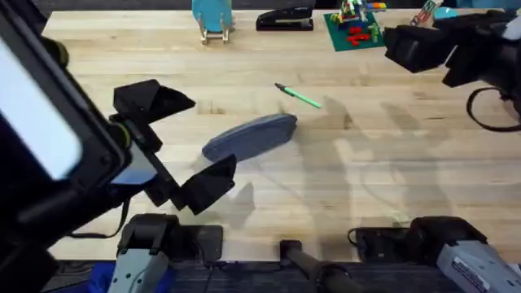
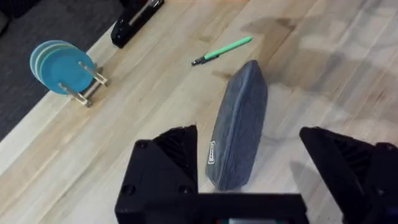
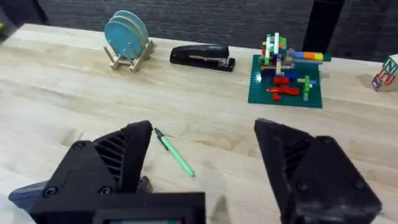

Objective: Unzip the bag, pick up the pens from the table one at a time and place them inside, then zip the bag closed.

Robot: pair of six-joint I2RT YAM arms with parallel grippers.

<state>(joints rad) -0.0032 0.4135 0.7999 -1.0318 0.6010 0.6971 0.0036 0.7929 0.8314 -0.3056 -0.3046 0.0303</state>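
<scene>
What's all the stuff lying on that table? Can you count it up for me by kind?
Pouch: 1
Green pen: 1
Black stapler: 1
Rack of blue plates: 1
Toy brick model on a green base: 1
Small blocks at the far right edge: at least 2
Total: at least 7

No readable text except letters on the small blocks. Small tag on the bag (image 2: pixel 238 127) at lower centre of the left wrist view, markings too small to read.
</scene>
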